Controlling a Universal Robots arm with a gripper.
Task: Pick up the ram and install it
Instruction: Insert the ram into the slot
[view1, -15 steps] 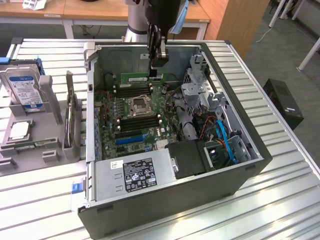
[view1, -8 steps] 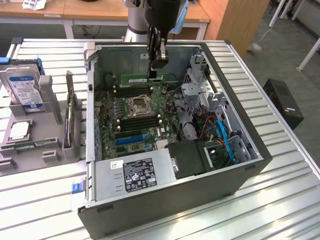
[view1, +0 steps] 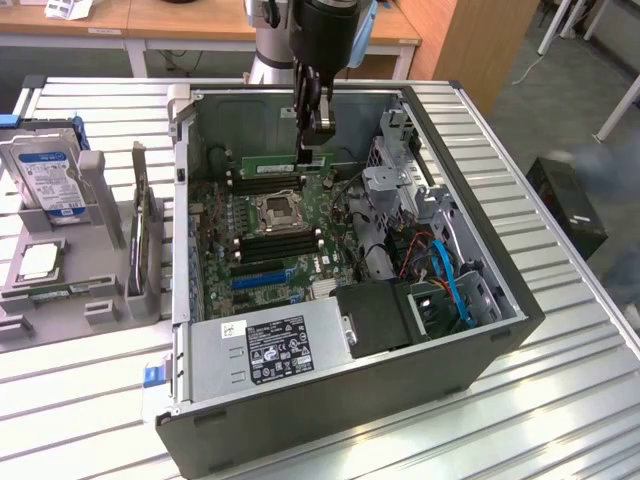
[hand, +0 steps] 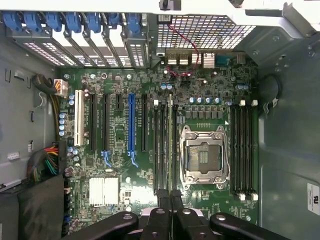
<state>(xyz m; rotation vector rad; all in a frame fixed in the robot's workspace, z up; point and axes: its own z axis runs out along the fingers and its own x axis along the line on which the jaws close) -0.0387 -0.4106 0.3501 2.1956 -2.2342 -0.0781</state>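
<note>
Ram (view1: 275, 157) is hanging edge-down in my tool (view1: 313, 148) (I am pinching one end) just over the black memory slots (view1: 275, 180).

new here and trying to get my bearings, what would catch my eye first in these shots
The open black computer case lies on its side on the slatted metal table, its green motherboard bared. The black tool reaches down into it, shut on the long thin green ram stick, over the black memory slots near the square silver processor socket.
</note>
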